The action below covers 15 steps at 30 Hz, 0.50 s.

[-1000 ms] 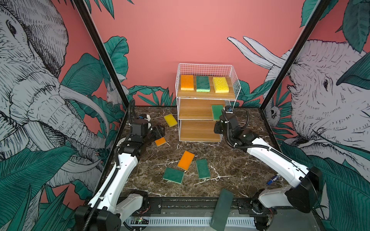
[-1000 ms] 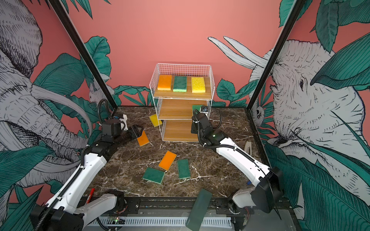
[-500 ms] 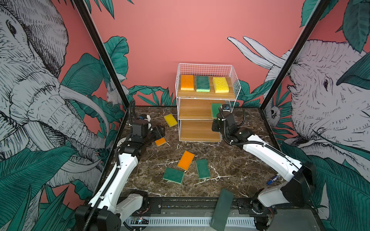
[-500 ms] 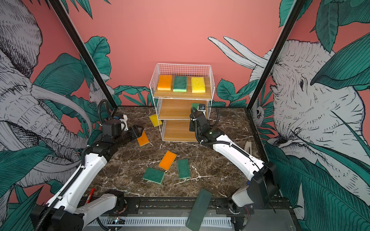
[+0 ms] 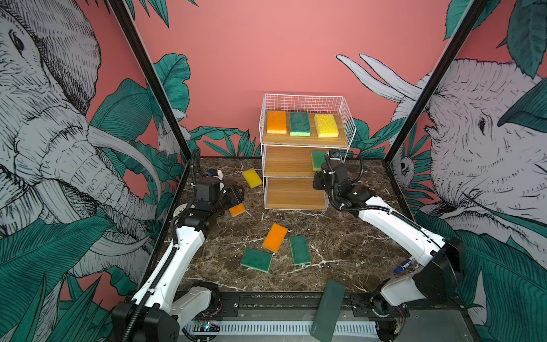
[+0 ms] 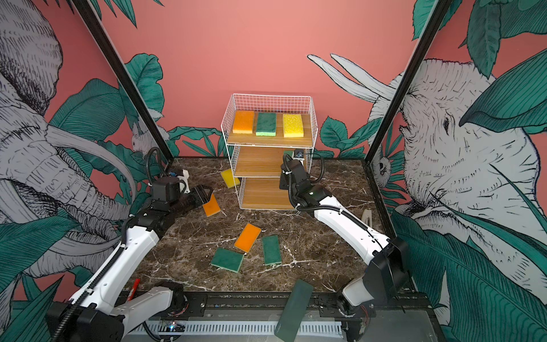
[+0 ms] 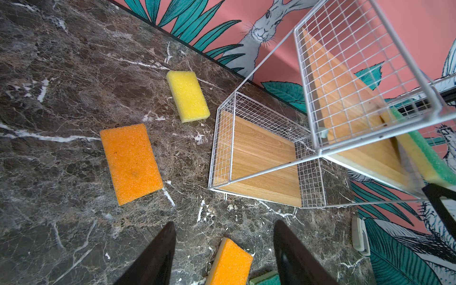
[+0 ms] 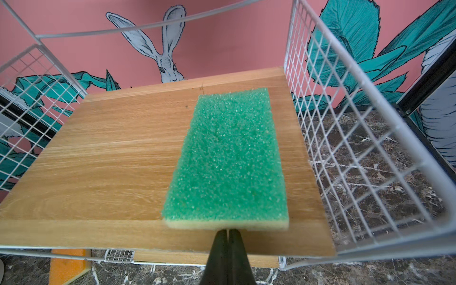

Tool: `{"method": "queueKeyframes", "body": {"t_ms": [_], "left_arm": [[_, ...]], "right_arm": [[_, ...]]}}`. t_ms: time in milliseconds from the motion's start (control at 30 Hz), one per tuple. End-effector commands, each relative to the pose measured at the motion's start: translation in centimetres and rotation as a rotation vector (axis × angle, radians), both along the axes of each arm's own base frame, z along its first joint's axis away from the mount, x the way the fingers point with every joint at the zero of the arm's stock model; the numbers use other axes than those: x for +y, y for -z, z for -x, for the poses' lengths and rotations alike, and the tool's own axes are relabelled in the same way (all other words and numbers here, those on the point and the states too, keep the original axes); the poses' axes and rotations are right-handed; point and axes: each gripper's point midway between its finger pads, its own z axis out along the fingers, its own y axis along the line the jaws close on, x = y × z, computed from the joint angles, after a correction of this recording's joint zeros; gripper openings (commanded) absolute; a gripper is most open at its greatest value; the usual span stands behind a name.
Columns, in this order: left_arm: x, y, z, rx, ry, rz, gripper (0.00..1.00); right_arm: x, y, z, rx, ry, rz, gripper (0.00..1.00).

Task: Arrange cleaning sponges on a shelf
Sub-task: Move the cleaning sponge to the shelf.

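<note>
Status: right fingers [image 8: 228, 240] are pressed flat together and clamp nothing. Their tips sit at the near short edge of the green sponge [image 8: 229, 158]. Contact looks likely, but I can't confirm it. That sponge lies flat, green face up, on the middle board of the shelf [image 5: 296, 195]. It is at my right end of the board, just beside the wire side, long axis running front to back.

On the top board, top orange [image 5: 276, 122], top green [image 5: 299, 124] and top yellow [image 5: 326, 125] lie in a row with gaps between them.

Left fingers [image 6: 205, 194] are apart and hold nothing. They hang over the bench [image 5: 340, 231], just beside near orange [image 5: 236, 209], which lies flat to the left of the shelf. The yellow sponge [image 5: 252, 178] is on the bench just beside the shelf's left side.

Mid-bench, centre orange [image 5: 275, 237] has its front corner touching or overlapping left green [image 5: 256, 260]; I can't tell which. Right green [image 5: 300, 250] lies just beside them. The slab [image 5: 327, 311] leans at the front rail, apart from the sponges.
</note>
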Motion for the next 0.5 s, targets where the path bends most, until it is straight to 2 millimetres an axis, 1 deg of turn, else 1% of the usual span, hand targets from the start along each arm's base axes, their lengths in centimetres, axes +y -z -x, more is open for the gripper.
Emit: {"method": "queueKeyframes", "body": {"t_ms": [0,100,300,467], "left_arm": [[0.08,0.09,-0.11,-0.006,-0.008,0.012,0.64],[0.1,0.07,-0.13,-0.007,-0.009,0.011,0.64],[-0.01,0.24,-0.24,-0.002,-0.006,0.016,0.64],[-0.21,0.29,-0.28,0.003,-0.001,0.026,0.64]], "right_arm": [[0.24,-0.72,-0.79,-0.025,0.006,-0.012,0.0],[0.05,-0.57,-0.9,-0.022,0.015,-0.011,0.0],[-0.33,-1.27,-0.81,-0.04,0.027,-0.016,0.0],[-0.54,-0.87,-0.93,-0.028,0.04,-0.009,0.0]]}}
